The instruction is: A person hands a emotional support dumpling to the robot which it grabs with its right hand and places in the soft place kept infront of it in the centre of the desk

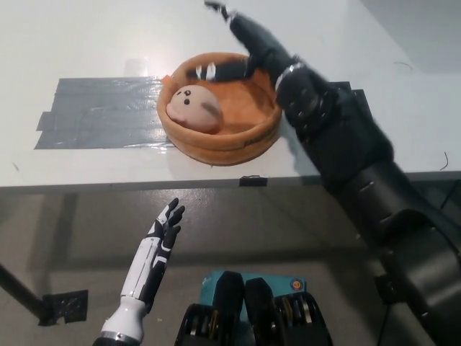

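The pale plush dumpling (193, 108) with a small face lies inside the orange soft bowl (230, 144), toward its left side. My black right hand (234, 47) hovers over the bowl's far rim, open with fingers spread, no longer touching the dumpling. One of its fingers (216, 71) reaches across the bowl's back edge. My white left hand (160, 238) rests open below the desk's front edge at the lower left.
The bowl sits on a white desk (86, 43) over a patch of grey tape (101, 112). A black tape patch (356, 108) lies to the right, partly under my right arm. The desk's front edge runs across the middle of the picture.
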{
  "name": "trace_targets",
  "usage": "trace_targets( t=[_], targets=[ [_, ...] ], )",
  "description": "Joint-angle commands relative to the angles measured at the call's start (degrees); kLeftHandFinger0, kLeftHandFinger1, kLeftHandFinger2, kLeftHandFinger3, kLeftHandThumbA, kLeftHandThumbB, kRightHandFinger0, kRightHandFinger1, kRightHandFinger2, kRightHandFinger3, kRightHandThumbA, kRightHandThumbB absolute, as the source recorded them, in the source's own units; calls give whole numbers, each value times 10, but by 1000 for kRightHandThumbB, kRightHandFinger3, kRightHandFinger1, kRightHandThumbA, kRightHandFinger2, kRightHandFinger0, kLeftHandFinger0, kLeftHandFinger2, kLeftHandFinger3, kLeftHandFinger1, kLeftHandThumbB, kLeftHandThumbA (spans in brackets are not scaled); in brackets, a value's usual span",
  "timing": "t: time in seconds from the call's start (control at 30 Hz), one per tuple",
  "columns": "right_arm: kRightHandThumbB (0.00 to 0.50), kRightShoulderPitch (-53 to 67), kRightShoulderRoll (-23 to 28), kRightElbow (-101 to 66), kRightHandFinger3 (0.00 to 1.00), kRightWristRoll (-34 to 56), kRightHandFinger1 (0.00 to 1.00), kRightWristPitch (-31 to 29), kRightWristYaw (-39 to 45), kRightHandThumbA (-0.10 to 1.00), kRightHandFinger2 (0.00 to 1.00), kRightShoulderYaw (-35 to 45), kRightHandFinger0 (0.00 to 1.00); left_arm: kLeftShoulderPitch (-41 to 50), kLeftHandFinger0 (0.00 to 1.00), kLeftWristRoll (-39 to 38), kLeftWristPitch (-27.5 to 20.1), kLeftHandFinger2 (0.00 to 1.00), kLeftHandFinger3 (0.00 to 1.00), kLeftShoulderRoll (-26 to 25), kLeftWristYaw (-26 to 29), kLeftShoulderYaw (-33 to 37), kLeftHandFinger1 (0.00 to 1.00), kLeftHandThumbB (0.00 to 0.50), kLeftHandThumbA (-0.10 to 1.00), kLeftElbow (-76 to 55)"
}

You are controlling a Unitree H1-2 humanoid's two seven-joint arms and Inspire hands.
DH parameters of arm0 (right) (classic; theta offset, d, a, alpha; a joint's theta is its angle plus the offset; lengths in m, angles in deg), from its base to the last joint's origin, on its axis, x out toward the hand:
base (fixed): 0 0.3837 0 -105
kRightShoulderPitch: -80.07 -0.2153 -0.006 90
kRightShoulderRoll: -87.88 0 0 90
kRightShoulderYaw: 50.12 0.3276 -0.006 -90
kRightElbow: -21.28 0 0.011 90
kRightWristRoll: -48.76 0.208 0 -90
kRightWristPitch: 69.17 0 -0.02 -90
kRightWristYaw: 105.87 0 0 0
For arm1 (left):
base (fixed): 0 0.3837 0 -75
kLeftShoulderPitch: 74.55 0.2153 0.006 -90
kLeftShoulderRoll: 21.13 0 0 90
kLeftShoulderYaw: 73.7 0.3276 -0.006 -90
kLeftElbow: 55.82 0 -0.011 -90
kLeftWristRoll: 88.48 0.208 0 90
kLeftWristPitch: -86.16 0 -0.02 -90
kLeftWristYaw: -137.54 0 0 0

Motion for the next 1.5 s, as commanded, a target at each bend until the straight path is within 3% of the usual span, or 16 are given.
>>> trace_targets(
  t=[0.0, 0.07, 0.1, 0.3, 0.4, 0.5, 0.57, 0.7, 0.83, 0.93, 1.03, 1.07, 1.1, 1.13, 1.47],
  targets=[
    [466, -17, 51, -126, 1000, 48, 1000, 13, 49, 1000, 1000, 39, 1000, -11, 1000, -10, -8, 1000, 1000, -1, -6, 0, 1000, 156, 1000, -5],
    [494, -5, 75, -203, 1000, 54, 1000, 41, 65, 1000, 1000, 53, 1000, -20, 1000, -8, -4, 1000, 1000, -3, -6, -1, 1000, 160, 1000, -5],
    [453, 8, 89, -249, 1000, 54, 1000, 50, 69, 1000, 1000, 59, 1000, -23, 1000, -5, -3, 1000, 1000, -3, -5, -1, 1000, 164, 1000, -5],
    [411, 106, 138, -504, 1000, 90, 1000, 106, 94, 1000, 1000, 106, 1000, -30, 1000, 1, -11, 1000, 1000, -8, -1, -4, 1000, 104, 1000, -1],
    [433, 181, 154, -630, 1000, 91, 1000, 134, 100, 1000, 1000, 119, 1000, -29, 1000, 0, -13, 1000, 1000, -10, -1, -6, 1000, 84, 1000, -1],
    [427, 256, 161, -724, 1000, 91, 1000, 150, 99, 1000, 1000, 128, 1000, -32, 1000, 1, -15, 1000, 1000, -9, 0, -6, 1000, 98, 1000, 5],
    [395, 306, 158, -784, 1000, 103, 1000, 158, 95, 1000, 1000, 135, 1000, -32, 1000, 0, -15, 1000, 1000, -7, 2, -6, 1000, 109, 1000, 7],
    [376, 405, 131, -864, 1000, 152, 1000, 139, 70, 1000, 1000, 134, 1000, -30, 1000, 3, -13, 1000, 1000, -8, 2, -5, 1000, 75, 1000, 7],
    [331, 491, 110, -848, 1000, 154, 1000, 74, 51, 976, 1000, 114, 1000, -30, 1000, 2, -14, 1000, 1000, -10, 0, -5, 1000, 78, 1000, 8],
    [314, 541, 101, -801, 1000, 138, 1000, 47, 44, 1000, 1000, 104, 1000, -29, 1000, 1, -13, 1000, 1000, -7, 0, -4, 1000, 83, 1000, 10],
    [313, 571, 87, -722, 1000, 152, 1000, 7, 38, 951, 1000, 100, 1000, -23, 1000, 0, -15, 1000, 1000, -7, 1, -5, 1000, 79, 1000, 8],
    [302, 579, 82, -705, 1000, 153, 1000, -1, 36, 938, 1000, 100, 1000, -21, 1000, 0, -16, 1000, 1000, -7, 1, -5, 1000, 80, 1000, 7],
    [253, 590, 72, -655, 1000, 158, 1000, -29, 32, 932, 1000, 101, 1000, -19, 1000, 1, -15, 1000, 1000, -7, 2, -4, 1000, 82, 1000, 7],
    [247, 594, 65, -612, 1000, 167, 1000, -47, 32, 962, 1000, 102, 1000, -20, 1000, 3, -16, 1000, 1000, -7, 2, -3, 1000, 84, 1000, 8],
    [194, 597, 38, -439, 1000, 185, 1000, -104, 48, 1000, 1000, 99, 1000, -18, 1000, 2, -17, 1000, 1000, -4, 9, -6, 1000, 92, 1000, 15]
  ],
)
